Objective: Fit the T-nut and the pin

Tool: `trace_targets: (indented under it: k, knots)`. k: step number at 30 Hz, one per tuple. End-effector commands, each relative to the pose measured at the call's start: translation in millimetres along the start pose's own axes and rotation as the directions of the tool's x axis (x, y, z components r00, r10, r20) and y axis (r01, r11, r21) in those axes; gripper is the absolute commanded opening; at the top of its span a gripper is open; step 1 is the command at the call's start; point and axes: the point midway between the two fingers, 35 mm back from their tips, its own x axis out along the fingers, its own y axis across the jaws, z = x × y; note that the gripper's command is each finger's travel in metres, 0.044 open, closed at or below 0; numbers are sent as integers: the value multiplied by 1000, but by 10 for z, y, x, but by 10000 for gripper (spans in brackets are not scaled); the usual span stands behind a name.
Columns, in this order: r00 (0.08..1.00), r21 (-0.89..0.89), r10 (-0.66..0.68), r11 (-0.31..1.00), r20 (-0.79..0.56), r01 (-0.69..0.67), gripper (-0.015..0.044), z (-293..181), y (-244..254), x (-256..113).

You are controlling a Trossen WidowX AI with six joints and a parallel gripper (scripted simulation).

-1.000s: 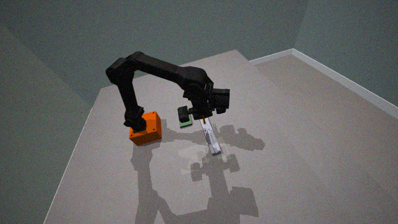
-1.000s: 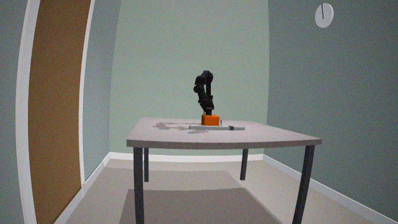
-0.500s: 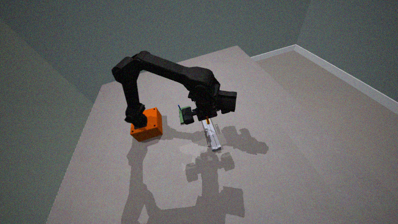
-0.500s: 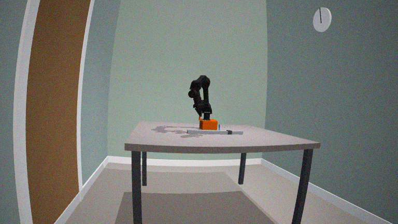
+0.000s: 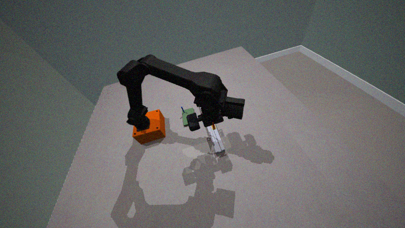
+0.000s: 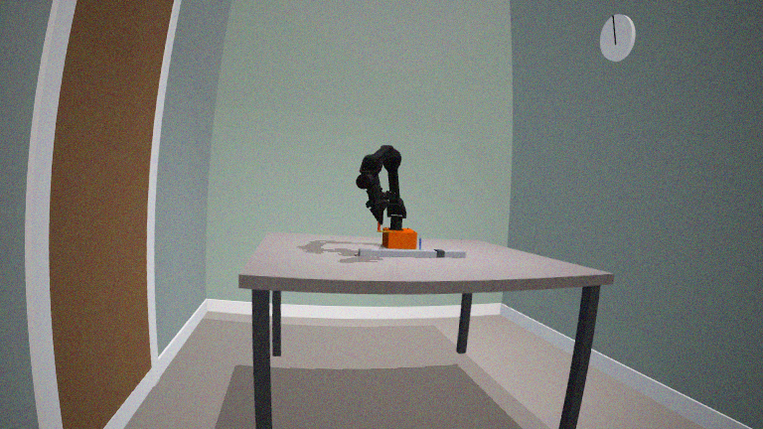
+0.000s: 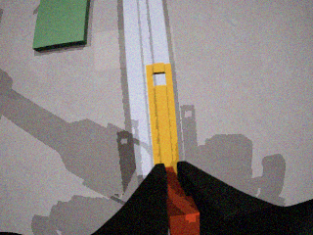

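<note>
The tool [image 5: 212, 123] [image 6: 381, 223] [image 7: 170, 170] is pinched shut on the orange handle [image 5: 213, 125] [image 6: 379, 226] [image 7: 182, 201]. In the wrist view the brass nut [image 7: 162, 117] reaches from the fingertips toward twelve o'clock, its holed end farthest out. Behind it the rail [image 5: 215, 139] [image 6: 393, 252] [image 7: 134, 64] runs from about twelve to six, leaning slightly toward eleven at its far end. The nut's long axis is thus close to the slot's, though it appears off toward the rail's three o'clock side. In the exterior view handle and nut hang above the rail, not seated in it.

The green tray [image 5: 186, 117] [image 7: 61, 24] lies toward eleven on the table [image 5: 268, 168] [image 6: 421, 283] [image 7: 254, 73], with the blue pin [image 5: 182, 109] [image 6: 419, 243] upright there. The next move probably calls for centring the nut over the slot, then tipping it in; a sideways error could catch a lip.
</note>
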Motion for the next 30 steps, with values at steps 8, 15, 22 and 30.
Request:
trace_targets:
  k: [8,15,22,30]
  knots:
    - [999,-10,-38,999,10,38,-150,-18,7,19]
    - [998,-13,-62,998,14,63,-150,-28,13,29]
    - [996,-15,-87,996,18,87,-150,-37,20,39]
    - [993,-19,-115,993,23,115,-150,-48,28,49]
